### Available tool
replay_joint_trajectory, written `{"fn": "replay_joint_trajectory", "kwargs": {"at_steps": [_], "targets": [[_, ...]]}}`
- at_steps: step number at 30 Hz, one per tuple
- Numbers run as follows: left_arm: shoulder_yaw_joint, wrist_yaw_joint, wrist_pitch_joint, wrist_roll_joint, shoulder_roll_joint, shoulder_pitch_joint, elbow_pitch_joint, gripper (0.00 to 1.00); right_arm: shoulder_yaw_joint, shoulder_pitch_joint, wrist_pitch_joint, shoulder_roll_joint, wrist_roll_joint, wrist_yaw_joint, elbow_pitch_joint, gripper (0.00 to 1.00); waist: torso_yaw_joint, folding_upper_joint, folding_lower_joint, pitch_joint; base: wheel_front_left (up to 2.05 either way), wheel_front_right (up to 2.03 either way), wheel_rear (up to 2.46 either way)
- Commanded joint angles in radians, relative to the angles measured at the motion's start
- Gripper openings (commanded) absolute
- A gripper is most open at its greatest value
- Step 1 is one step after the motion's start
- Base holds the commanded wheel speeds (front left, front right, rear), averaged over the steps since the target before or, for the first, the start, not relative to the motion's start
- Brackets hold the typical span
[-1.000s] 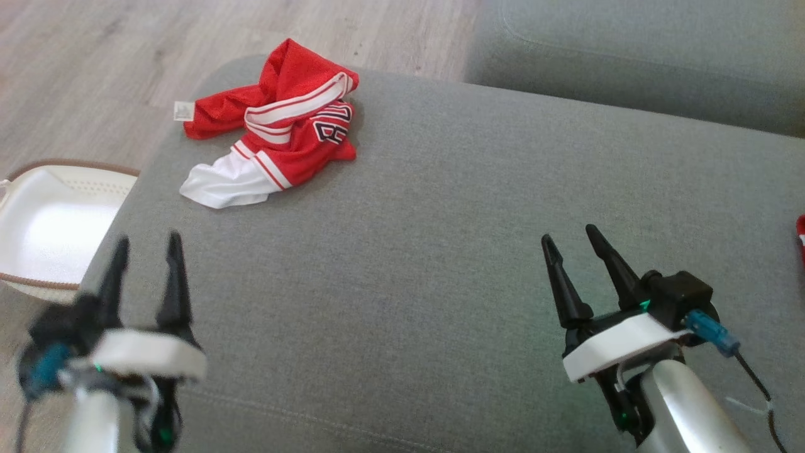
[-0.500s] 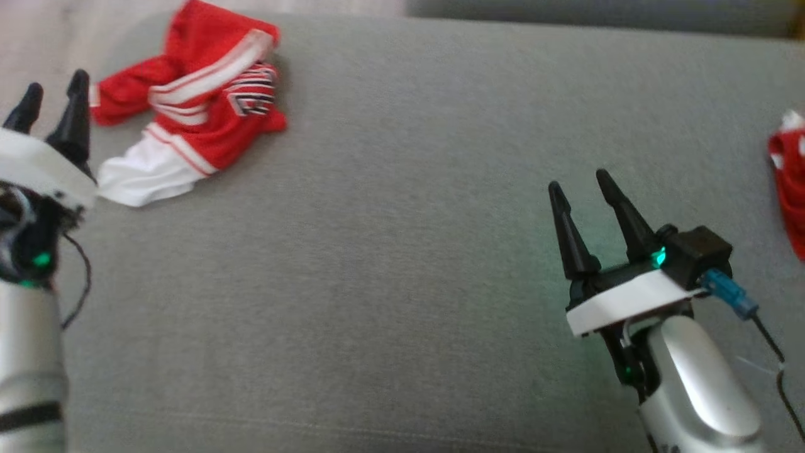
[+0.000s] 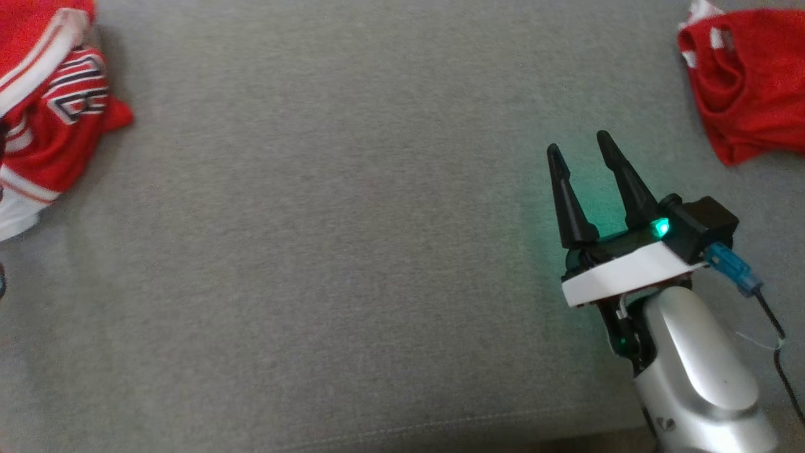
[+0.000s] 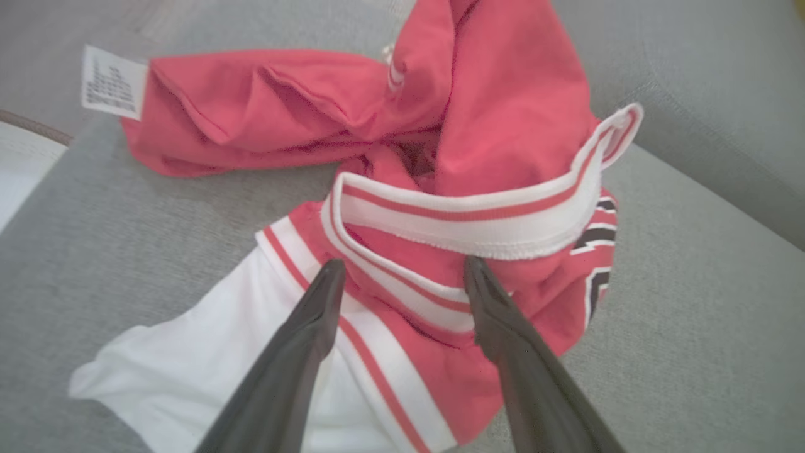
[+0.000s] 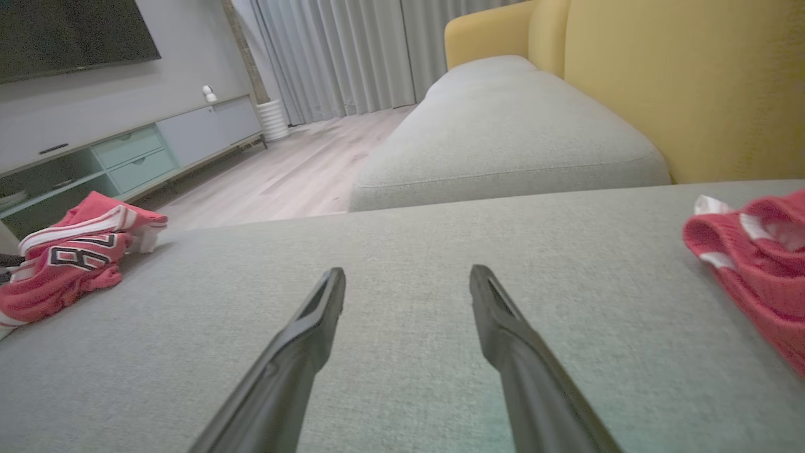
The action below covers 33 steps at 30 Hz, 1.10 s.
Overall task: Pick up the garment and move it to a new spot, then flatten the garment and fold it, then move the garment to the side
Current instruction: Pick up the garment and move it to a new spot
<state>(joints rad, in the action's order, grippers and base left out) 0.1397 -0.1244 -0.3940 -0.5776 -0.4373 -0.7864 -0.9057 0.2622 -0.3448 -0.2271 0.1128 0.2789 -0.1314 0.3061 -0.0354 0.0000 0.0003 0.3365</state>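
Camera swung right; left end effector open over garment, right end effector open

Garment: red cloth, soft sheen, white ribbed trim. Label, upper left: white, matt. Cushion: grey woven cloth, matt. Right gripper: matt black plastic fingers; forearm glossy silver. Second garment, upper right: red open-mesh cloth.
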Motion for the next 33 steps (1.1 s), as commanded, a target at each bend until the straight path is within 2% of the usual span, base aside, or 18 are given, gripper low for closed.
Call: {"fn": "replay_joint_trajectory", "kwargs": {"at_steps": [1, 8, 9, 11, 16, 23, 33], "targets": [[0.027, -0.006, 0.007, -0.001, -0.079, -0.043, 0.004, 1.0, 0.025, -0.031, -0.013, -0.008, -0.003, 0.001, -0.025, 1.0, -0.042, 0.0, -0.0003, 0.036, 0.0, 0.0, 0.0], [-0.019, -0.006, -0.003, -0.015, -0.087, -0.078, -0.117, 1.0, 0.03, -0.043, -0.022, -0.008, 0.003, 0.001, -0.005, 1.0, -0.056, 0.0, -0.0003, 0.043, 0.0, 0.0, 0.0], [-0.029, -0.006, -0.004, -0.02, -0.087, -0.081, -0.122, 0.5, 0.031, -0.044, -0.023, -0.009, 0.003, 0.001, -0.002, 1.0, -0.054, 0.0, -0.0003, 0.042, 0.0, 0.0, 0.0], [-0.048, -0.006, 0.005, -0.033, -0.086, -0.085, -0.121, 0.0, 0.031, -0.046, -0.024, -0.009, 0.003, 0.001, 0.004, 1.0, -0.05, 0.0, -0.0003, 0.04, 0.0, 0.0, 0.0], [-0.106, -0.006, 0.052, -0.065, -0.092, -0.084, -0.097, 0.0, 0.038, -0.046, -0.027, -0.009, 0.005, 0.001, 0.02, 1.0, -0.033, 0.0, -0.0003, 0.017, 0.0, 0.0, 0.0], [-0.247, -0.006, 0.115, -0.094, -0.123, -0.074, -0.007, 0.0, 0.057, -0.025, -0.031, -0.011, 0.026, 0.001, 0.057, 1.0, -0.016, 0.0, -0.0003, -0.108, 0.0, 0.0, 0.0], [-0.425, -0.006, 0.126, -0.165, -0.134, -0.08, 0.233, 0.0, 0.069, 0.022, -0.033, -0.009, 0.056, 0.001, 0.086, 1.0, -0.015, 0.0, -0.0003, -0.242, 0.0, 0.0, 0.0]]}}
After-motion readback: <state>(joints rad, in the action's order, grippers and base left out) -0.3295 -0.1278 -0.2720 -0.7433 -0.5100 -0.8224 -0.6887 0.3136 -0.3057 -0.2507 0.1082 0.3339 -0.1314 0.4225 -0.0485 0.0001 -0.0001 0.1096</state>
